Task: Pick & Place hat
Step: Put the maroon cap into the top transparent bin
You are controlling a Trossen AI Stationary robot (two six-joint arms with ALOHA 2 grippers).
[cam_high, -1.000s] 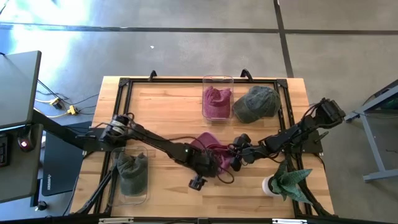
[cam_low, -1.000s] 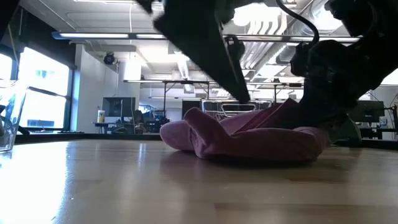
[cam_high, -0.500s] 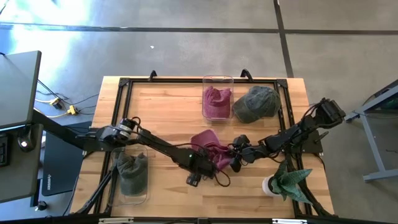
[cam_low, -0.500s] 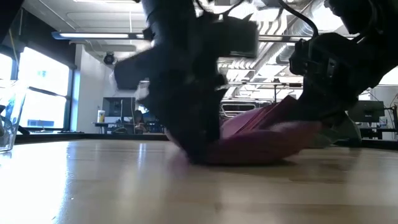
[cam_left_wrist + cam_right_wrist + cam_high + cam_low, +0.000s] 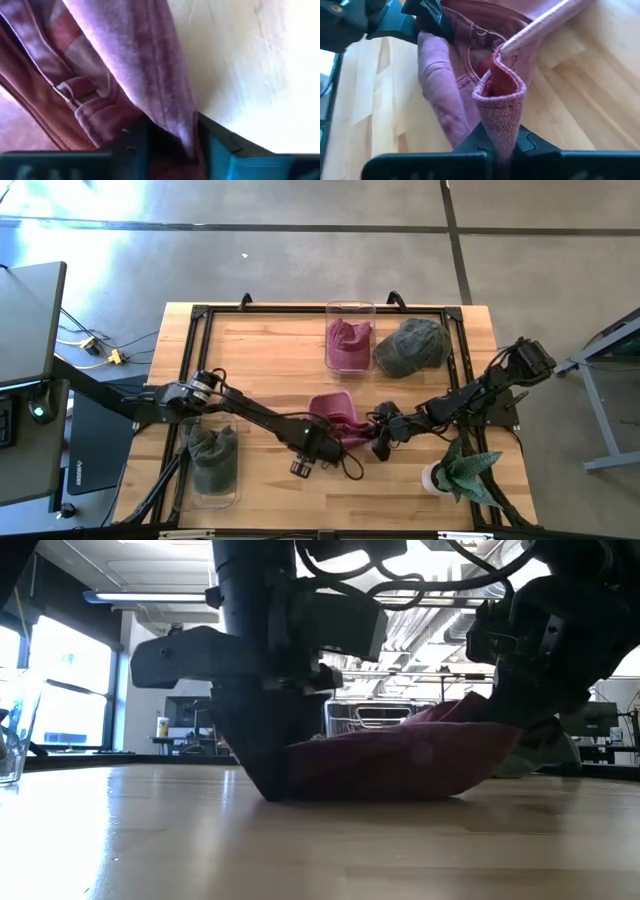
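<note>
maroon hat (image 5: 335, 420) at table centre, paler pink-purple underside. second maroon hat (image 5: 347, 343) in clear bin at 12 o'clock. olive-green cap (image 5: 411, 346) at 1 o'clock. grey-green hat (image 5: 213, 454) at 8 o'clock. light wood table (image 5: 260, 360), black frame.

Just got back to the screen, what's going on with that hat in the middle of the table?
Both arms are on the maroon hat lying mid-table. The right gripper is shut on a fold of its fabric from the right, and the left gripper is at the hat's opposite edge with cloth between its fingers. The hat rests on the wooden table, not lifted. Another maroon hat sits in the clear bin at the far edge, with a green hat beside it.
</note>
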